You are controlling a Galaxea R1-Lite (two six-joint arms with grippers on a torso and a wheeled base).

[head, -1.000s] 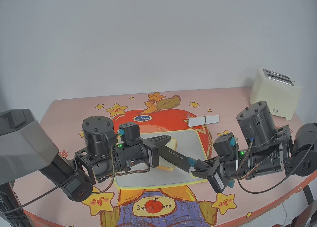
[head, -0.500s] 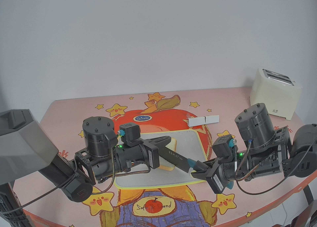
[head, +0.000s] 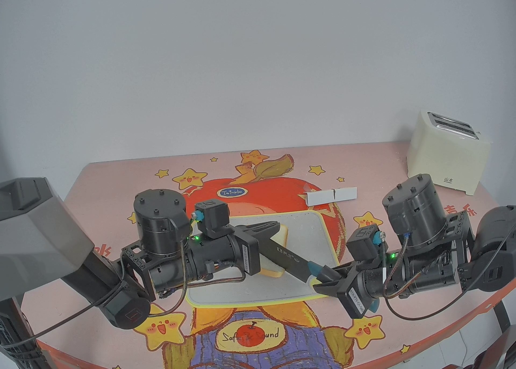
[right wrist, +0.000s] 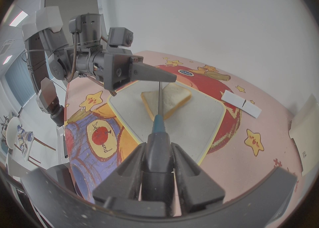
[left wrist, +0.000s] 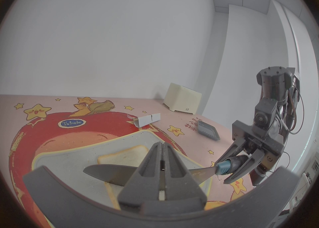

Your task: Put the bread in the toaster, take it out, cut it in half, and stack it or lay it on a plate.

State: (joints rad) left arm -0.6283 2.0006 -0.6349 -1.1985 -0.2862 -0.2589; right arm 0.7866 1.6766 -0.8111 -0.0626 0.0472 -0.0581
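The bread (right wrist: 174, 96) is lying flat on the middle of the cutting board (head: 318, 226). It is soft and light, likely squashing unless steadied from above. The right hand (head: 325, 278) is clamping the knife (head: 285, 256) by its handle near the board's right edge, blade across the slice. The left hand (head: 267, 226), fingers together and empty, is hovering over the board's left half.

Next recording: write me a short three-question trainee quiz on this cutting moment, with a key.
1. Which gripper holds the knife that lies across the bread? A left, B right, C neither.
2. True or false: the left gripper is shut, close to the bread.
3. Fill in: the cream appliance far to the robot's right is the ____.
Key: 1 B, the right gripper is clamped on the handle; 2 true; 3 toaster.
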